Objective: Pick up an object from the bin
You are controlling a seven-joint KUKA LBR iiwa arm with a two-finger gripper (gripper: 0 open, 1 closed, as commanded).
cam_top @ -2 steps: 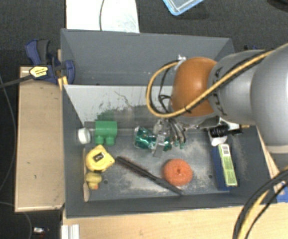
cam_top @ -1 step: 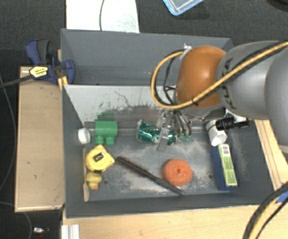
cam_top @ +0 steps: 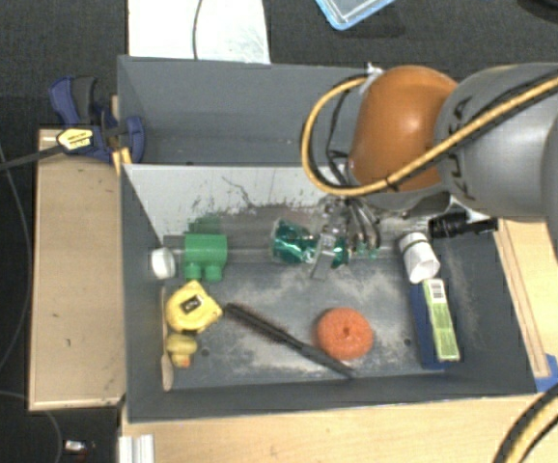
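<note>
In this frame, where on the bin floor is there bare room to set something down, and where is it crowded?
Bare floor lies mid-bin, bordered by the green block, teal wrapper and black stick; another patch lies between the orange ball and the green-and-blue box. Crowded: the left side by the yellow tape measure, and around the end effector.

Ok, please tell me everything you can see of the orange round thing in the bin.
The orange round thing looks like a ball or thick pad with a rough, fuzzy surface, maybe a scrubber. It lies on the bin floor near the front wall, about mid-width. A thin dark stick runs slantwise past its lower left edge and seems to touch it.
</note>
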